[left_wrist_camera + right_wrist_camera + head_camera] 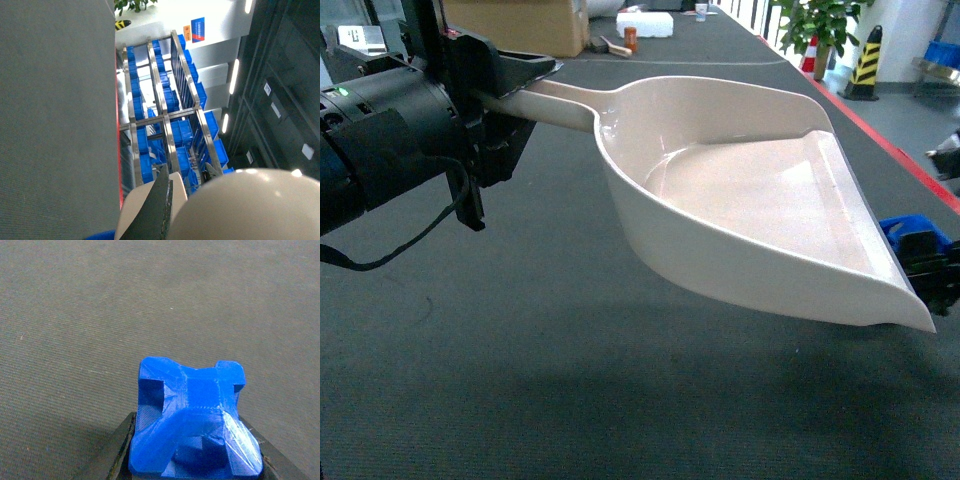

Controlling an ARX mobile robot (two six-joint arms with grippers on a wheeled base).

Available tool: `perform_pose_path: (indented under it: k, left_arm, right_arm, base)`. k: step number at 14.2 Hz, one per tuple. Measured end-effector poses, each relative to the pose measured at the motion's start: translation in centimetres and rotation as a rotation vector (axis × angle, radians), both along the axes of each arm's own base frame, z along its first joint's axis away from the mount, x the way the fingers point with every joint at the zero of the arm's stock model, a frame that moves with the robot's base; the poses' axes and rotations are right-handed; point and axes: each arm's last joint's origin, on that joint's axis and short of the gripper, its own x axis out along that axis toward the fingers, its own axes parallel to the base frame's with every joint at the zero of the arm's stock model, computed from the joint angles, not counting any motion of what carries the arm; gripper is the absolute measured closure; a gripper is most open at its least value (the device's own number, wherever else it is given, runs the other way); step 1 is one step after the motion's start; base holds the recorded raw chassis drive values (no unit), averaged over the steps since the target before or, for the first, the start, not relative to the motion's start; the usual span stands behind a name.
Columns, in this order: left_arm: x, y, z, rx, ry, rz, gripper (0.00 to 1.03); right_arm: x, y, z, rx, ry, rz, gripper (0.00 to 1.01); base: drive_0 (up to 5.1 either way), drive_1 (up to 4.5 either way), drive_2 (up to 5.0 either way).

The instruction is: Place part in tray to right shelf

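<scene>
Left tool point(505, 105) clamps tray point(750, 200) handle, lip pointing right | right tool point(192, 460) clamps part point(192, 420)

Beige tray point(750, 190) hangs tilted above the table; blue ribbed part point(192, 422) sits clamped, cross-end showing.

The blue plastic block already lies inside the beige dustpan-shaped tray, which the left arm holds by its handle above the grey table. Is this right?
Not quite. The blue plastic block is not in the beige dustpan-shaped tray; the head view shows the scoop empty. The right wrist view shows the block between the right gripper's jaws. The left gripper does hold the tray by its handle above the grey table.
</scene>
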Motion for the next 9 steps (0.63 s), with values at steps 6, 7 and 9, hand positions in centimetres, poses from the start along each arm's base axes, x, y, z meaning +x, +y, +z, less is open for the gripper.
perform_pose_path:
  k: [6, 7, 9]
  left_arm:
    - [0.0, 0.0, 0.0, 0.0, 0.0, 0.001, 0.89]
    - [0.0, 0.0, 0.0, 0.0, 0.0, -0.003, 0.89]
    - [0.0, 0.0, 0.0, 0.0, 0.0, -0.001, 0.89]
  right_arm:
    - [-5.1, -2.7, 7.7, 0.095, -0.144, -0.057, 0.54]
    - [-5.7, -2.0, 10.0, 0.116, -0.212, -0.026, 0.54]
    - [-6.2, 1.5, 15.4, 0.197, -0.371, 0.084, 0.54]
  base:
    - [0.0, 0.0, 0.0]
    - [0.0, 0.0, 0.0]
    - [0.0, 0.0, 0.0]
